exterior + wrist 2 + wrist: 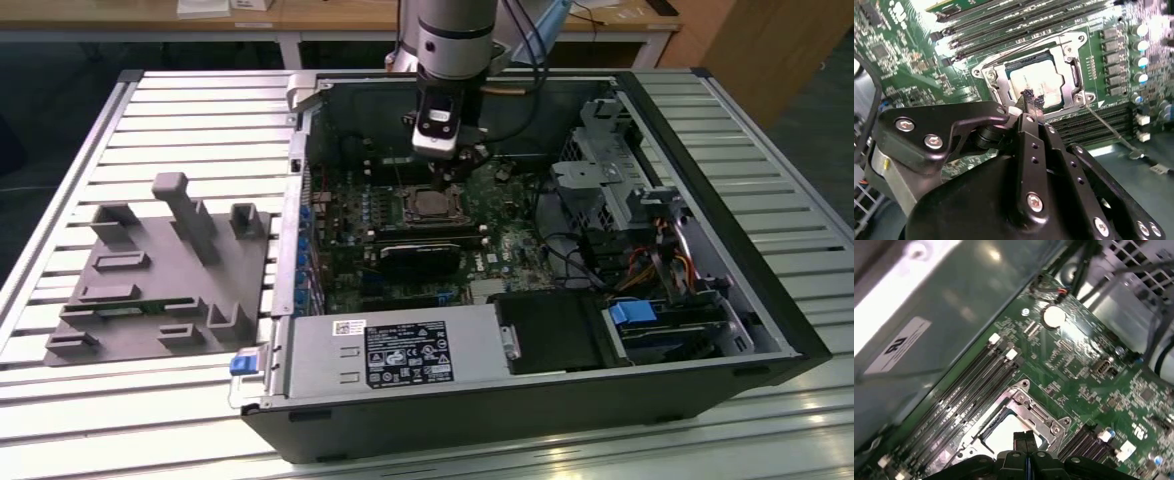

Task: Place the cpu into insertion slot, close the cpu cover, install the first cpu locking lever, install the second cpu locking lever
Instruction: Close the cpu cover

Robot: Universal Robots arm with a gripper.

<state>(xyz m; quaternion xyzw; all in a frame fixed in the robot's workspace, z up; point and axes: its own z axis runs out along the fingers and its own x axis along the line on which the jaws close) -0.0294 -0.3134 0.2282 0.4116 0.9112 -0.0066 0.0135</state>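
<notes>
The cpu (1040, 82) lies flat in the insertion slot (985, 74) on the green board, its silvery top showing. The cpu cover (1073, 75) lies down over it as a silver frame around the chip. A thin wire lever (1110, 127) sticks out from the socket corner across the black memory slots. My gripper (1029, 98) is shut with nothing between its fingers, its tips right at the edge of the socket. In the exterior view the gripper (451, 165) hangs just behind the cpu (430, 205). The first wrist view has the fingertips (1021, 439) pressed together over the cpu (1004, 435).
The open computer case (694, 120) lies on a slatted metal table (200, 110). A power supply (387, 350) sits at the front and a drive cage (627, 190) at the exterior view's right. A grey fixture block (160, 270) stands at the left.
</notes>
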